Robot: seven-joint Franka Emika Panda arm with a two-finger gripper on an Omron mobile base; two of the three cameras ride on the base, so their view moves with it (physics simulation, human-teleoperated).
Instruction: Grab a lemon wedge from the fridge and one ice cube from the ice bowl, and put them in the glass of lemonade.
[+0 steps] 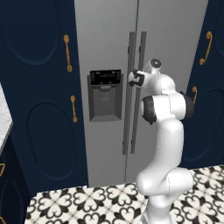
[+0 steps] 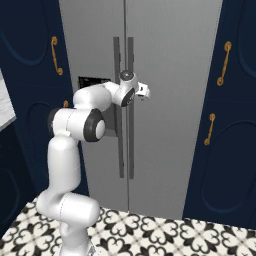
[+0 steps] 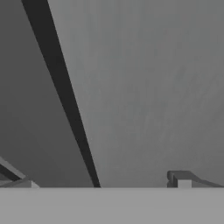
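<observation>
Fridge (image 1: 109, 144) doors closed; end effector (image 1: 132, 78) released, empty, up against the two vertical door handles (image 2: 124, 140) at the centre seam

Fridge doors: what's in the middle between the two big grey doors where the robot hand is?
Between the fridge doors run two tall dark handles beside a thin seam, seen in both base views. The gripper, jaws wide open, is right at them.

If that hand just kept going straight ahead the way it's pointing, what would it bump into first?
Most likely the fridge itself: the open hand faces the closed grey doors beside the dark seam and the vertical handles. How near is hard to judge.
</observation>
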